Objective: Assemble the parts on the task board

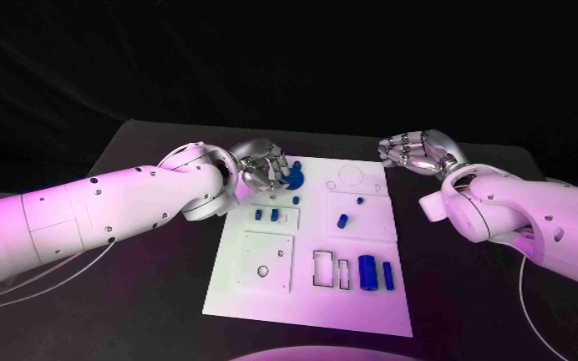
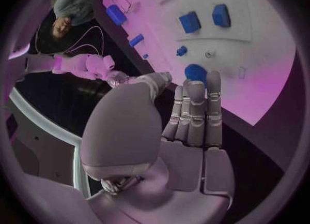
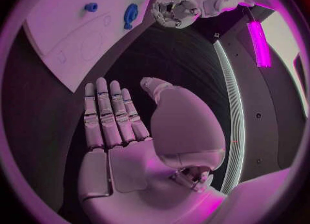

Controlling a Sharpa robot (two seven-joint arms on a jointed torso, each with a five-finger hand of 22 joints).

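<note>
left hand (image 1: 267, 170): fingers apart, holding nothing, over the white board's (image 1: 271, 290) far left corner beside a blue disc (image 1: 293, 180) | board: mid-table, small blue parts (image 1: 367, 272) scattered on it | right hand (image 1: 416, 150): fingers spread, empty, just past the board's far right corner

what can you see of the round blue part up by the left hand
The round blue part is a flat, plastic-looking disc lying near the task board's far left corner. In the head view the left hand hangs at it with fingers apart; whether they touch it cannot be told. In the left wrist view the disc shows just past the fingertips.
</note>
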